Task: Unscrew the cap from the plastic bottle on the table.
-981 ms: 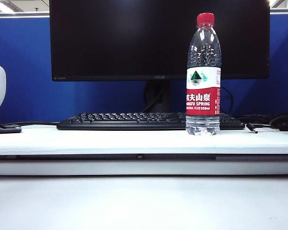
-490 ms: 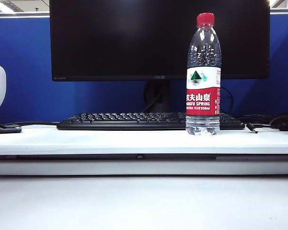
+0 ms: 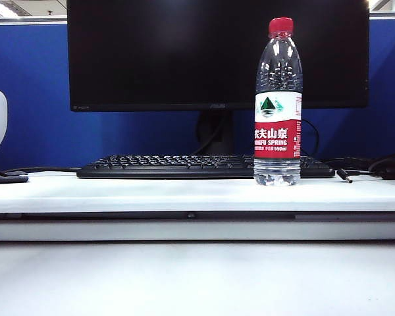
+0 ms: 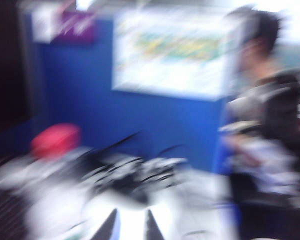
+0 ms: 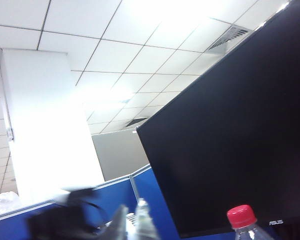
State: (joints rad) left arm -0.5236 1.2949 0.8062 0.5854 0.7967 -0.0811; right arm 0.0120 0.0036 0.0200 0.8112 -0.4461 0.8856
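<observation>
Left tool (image 4: 131,227) blurred, opening unclear; right tool (image 5: 131,220) slightly parted, empty, away from the cap (image 5: 241,216).

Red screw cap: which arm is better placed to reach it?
Probably right: the clear ribbed plastic bottle stands on that arm's side, its red screw cap showing beyond the right gripper. The left gripper is blurred.

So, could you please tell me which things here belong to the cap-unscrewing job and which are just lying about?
Job:
- cap
- plastic bottle
- table

Lying about:
- keyboard
- monitor
- cables
</observation>
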